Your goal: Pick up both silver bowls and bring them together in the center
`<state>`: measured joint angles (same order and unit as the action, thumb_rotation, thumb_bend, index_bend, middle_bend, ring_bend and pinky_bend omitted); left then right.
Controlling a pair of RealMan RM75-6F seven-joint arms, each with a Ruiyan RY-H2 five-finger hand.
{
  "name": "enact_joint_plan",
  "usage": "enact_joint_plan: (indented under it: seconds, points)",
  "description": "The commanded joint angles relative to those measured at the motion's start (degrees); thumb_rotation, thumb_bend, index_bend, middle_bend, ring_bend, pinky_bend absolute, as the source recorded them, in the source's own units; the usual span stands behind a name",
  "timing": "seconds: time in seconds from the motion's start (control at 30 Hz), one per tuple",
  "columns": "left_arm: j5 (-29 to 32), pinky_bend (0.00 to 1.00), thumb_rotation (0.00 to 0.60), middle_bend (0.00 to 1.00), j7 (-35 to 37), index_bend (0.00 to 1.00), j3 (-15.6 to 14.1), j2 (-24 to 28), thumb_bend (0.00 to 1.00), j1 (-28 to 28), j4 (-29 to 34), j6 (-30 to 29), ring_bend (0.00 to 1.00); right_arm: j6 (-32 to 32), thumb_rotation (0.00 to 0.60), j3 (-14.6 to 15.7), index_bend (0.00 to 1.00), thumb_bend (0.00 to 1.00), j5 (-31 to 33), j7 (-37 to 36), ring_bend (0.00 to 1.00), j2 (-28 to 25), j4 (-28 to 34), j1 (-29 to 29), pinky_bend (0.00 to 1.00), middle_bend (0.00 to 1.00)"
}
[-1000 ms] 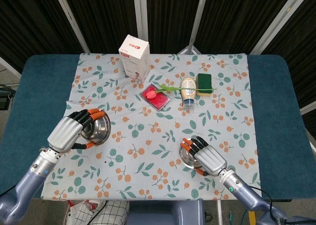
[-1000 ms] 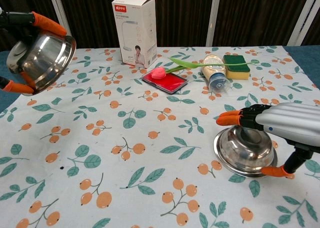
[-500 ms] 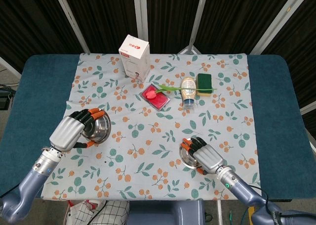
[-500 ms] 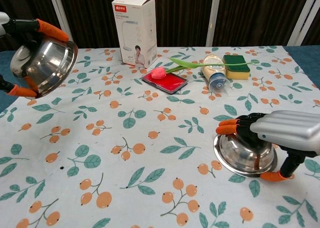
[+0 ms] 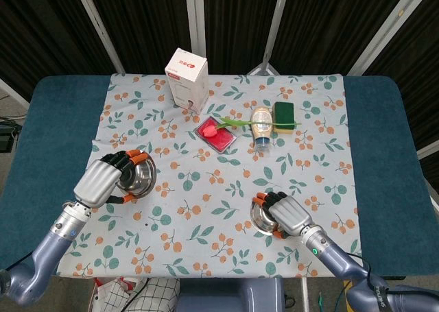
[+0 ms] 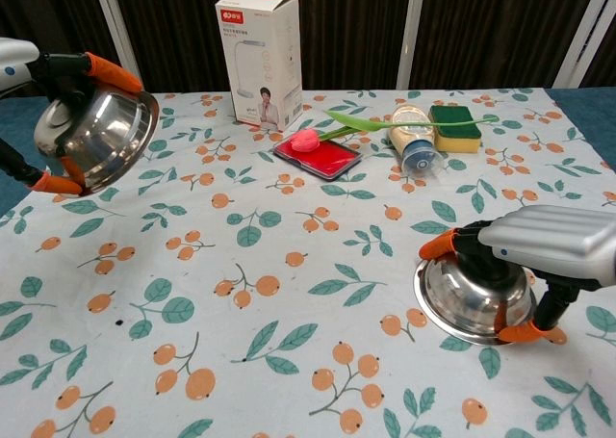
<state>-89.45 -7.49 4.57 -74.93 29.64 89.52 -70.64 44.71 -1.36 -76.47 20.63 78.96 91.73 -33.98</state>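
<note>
One silver bowl (image 6: 96, 140) hangs tilted above the cloth at the left, its mouth turned toward the middle. My left hand (image 5: 103, 182) grips it by the rim, orange fingertips (image 6: 111, 72) over the top edge; the same bowl (image 5: 139, 177) shows in the head view. The other silver bowl (image 6: 472, 298) is low at the front right. My right hand (image 6: 539, 250) covers it from the right and its fingers clasp the rim on both sides. I cannot tell whether this bowl (image 5: 260, 218) rests on the cloth or is just off it.
A white carton (image 6: 258, 53) stands at the back centre. In front of it lie a red tray (image 6: 318, 154), a tulip (image 6: 385, 122), a lying sauce bottle (image 6: 414, 140) and a green sponge (image 6: 454, 128). The floral cloth (image 6: 289, 265) lies bare between the two bowls.
My left hand has carried its bowl a little to the right, toward the middle. My right hand has sunk lower and wrapped its fingers tighter round the right bowl.
</note>
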Motion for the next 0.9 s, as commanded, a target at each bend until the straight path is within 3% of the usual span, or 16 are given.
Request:
enact_joint_plan:
  seconds: [0.03,0.2,0.3,0.4,0.67,0.9]
  points:
    - [0.36,0.75,0.600,0.64,0.02,0.47,0.06,-0.37,0.34,0.28,-0.42,0.54,0.54,-0.32,0.600,0.24,0.67,0.32,0.92,0.79,0.65,-0.13,0.02,-0.37,0.82,0.60]
    - [0.73,0.75,0.600,0.64,-0.05,0.47,0.16,-0.99,0.34,0.69,-0.94,1.19,0.54,0.54,0.600,0.50,0.92,0.32,1.62,2.37,0.86,0.16,0.20,-0.55,0.98,0.80]
    - [0.77,0.75,0.600,0.64,0.18,0.47,0.15,-1.26,0.34,0.88,-1.26,1.43,0.54,1.47,0.600,0.67,0.99,0.32,1.81,3.20,0.94,0.10,0.85,-0.49,1.00,0.89]
    - [0.67,0.75,0.600,0.64,0.91,0.47,0.10,-1.29,0.34,1.01,-1.37,1.52,0.54,3.82,0.600,0.70,1.00,0.33,1.14,3.86,1.00,-0.08,1.80,0.09,1.00,0.94]
    - [-2.79,0.75,0.600,0.63,4.93,0.47,-0.72,-1.62,0.36,1.11,-1.66,-0.59,0.54,9.05,0.600,1.03,1.00,0.33,-2.63,0.80,1.00,-3.05,6.58,1.91,1.00,0.97]
    - [-8.12,0.75,0.600,0.63,12.20,0.47,-1.01,-3.98,0.37,1.00,-3.81,-6.49,0.54,15.55,0.600,-0.88,1.00,0.34,-7.12,-10.50,1.00,-6.97,9.19,3.94,1.00,0.97]
